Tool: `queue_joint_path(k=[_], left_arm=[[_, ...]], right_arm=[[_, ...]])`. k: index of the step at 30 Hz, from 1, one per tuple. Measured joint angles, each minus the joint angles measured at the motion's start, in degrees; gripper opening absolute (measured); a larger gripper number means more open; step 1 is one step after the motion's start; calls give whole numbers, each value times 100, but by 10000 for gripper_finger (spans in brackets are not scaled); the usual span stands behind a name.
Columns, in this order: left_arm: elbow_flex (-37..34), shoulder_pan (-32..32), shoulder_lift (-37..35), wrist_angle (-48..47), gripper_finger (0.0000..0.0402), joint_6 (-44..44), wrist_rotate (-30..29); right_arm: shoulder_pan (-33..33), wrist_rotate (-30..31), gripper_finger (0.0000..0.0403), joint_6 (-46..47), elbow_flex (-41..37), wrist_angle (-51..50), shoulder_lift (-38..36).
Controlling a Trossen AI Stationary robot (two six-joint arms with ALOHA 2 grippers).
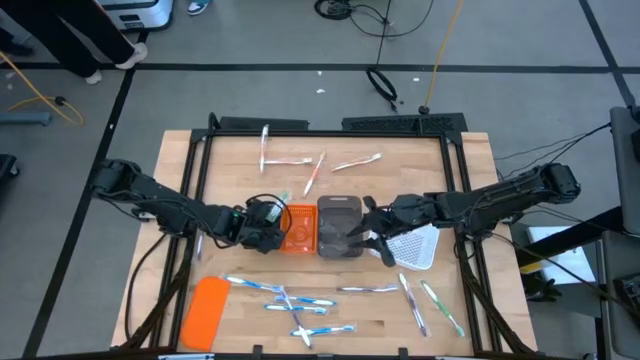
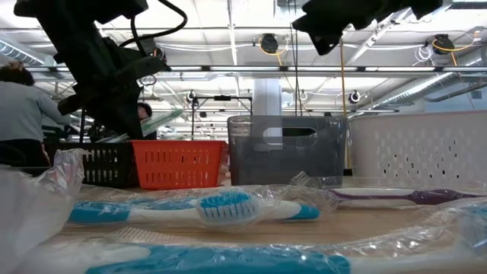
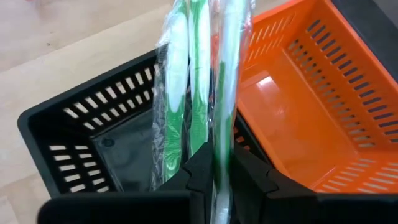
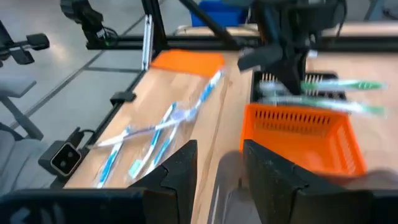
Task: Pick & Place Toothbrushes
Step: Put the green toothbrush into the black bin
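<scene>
The wrapped green toothbrush (image 3: 200, 81) hangs over the black tray (image 3: 81, 130) beside the orange tray (image 3: 311, 106), pinched in the left end effector (image 3: 214, 171); light, slippery film, best gripped mid-handle; right end effector (image 4: 217, 168) gapes empty above the surface (image 1: 350, 300).

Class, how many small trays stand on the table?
4, in a row mid-table: black tray below the left tool, which holds a green toothbrush; then orange tray, grey tray by the open right tool, white tray. None seems hidden.

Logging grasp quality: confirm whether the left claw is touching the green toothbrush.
Touching. The left wrist view shows the left claw shut on the wrapped green toothbrush, fingers pressing both sides.
</scene>
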Motion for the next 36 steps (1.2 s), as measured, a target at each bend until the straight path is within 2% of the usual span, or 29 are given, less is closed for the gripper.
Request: queue_joint_path(k=[4,9,18,26,36], left_arm=[[0,0,0,2,49,90,2],[0,4,0,2,56,247,2],[0,7,-2,41,131,363,-63],[0,28,-2,343,176,638,-157],[0,28,-2,566,182,795,-157]], right_arm=[[91,-2,119,317,0,-423,0],[551,-4,120,575,0,-818,0],[1462,12,119,1850,0,-1619,0],[2340,9,110,3424,0,-2234,0],[3172,-156,110,5815,0,-2767,2]])
